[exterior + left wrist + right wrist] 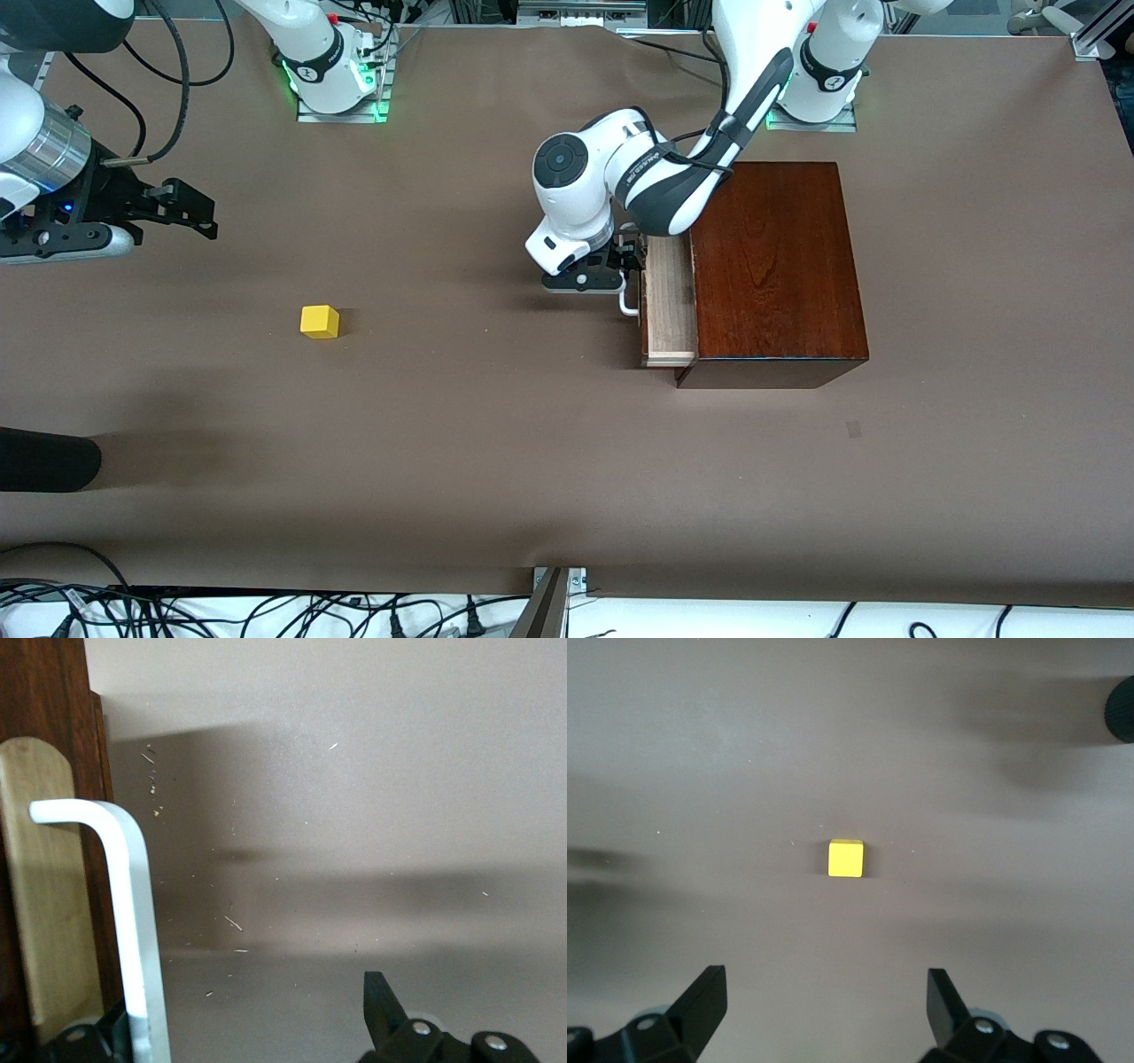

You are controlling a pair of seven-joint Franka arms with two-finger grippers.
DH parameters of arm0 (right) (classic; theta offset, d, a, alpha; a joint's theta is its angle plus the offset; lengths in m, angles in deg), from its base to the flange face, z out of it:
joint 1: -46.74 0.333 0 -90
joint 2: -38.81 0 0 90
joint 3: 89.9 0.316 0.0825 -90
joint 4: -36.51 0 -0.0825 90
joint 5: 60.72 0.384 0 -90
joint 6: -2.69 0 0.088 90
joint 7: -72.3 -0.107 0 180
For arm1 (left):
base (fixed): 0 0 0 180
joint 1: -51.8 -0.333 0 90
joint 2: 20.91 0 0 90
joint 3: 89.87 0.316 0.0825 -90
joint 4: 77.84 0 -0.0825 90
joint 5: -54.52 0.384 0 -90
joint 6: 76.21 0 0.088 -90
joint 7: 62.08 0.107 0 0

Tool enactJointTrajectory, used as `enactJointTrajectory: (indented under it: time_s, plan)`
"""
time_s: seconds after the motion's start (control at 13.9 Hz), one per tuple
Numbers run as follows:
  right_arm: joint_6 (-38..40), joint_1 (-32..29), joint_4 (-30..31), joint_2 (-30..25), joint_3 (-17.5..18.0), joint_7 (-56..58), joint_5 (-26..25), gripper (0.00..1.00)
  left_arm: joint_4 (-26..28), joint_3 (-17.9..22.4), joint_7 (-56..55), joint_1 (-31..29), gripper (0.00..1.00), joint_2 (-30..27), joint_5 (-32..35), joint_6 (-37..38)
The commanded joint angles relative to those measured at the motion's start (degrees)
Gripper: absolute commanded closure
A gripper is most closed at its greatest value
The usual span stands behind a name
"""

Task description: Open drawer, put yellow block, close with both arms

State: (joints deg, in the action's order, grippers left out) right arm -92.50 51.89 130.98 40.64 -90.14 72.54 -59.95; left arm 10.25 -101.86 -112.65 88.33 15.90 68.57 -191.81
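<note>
I see the drawer [669,306] pulled partly out of the dark wooden box [775,266] at centre-right of the front frame. My left gripper [620,266] sits at the white handle [133,939], its jaws spread with the bar between them, one finger right beside it. The yellow block [320,321] lies on the brown tabletop [496,461] at middle-left. My right gripper [190,213] hangs at the upper left edge, jaws wide and empty, block centred below in its wrist view.
</note>
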Motion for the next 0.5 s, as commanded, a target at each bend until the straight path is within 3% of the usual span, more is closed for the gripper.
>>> enactJointTrajectory:
  time_s: [0.0,0.43]
  plan:
    - [0.9,-0.7,-1.4,0.5,0.3,0.3,0.5,0.0,-4.9,-0.6,-0.8,2.1,0.0,3.3,-1.8,-1.7]
    - [1.0,-0.7,-1.4,0.5,0.3,0.3,0.5,0.0,-5.7,-0.5,0.0,1.4,0.0,2.2,-1.7,-1.3]
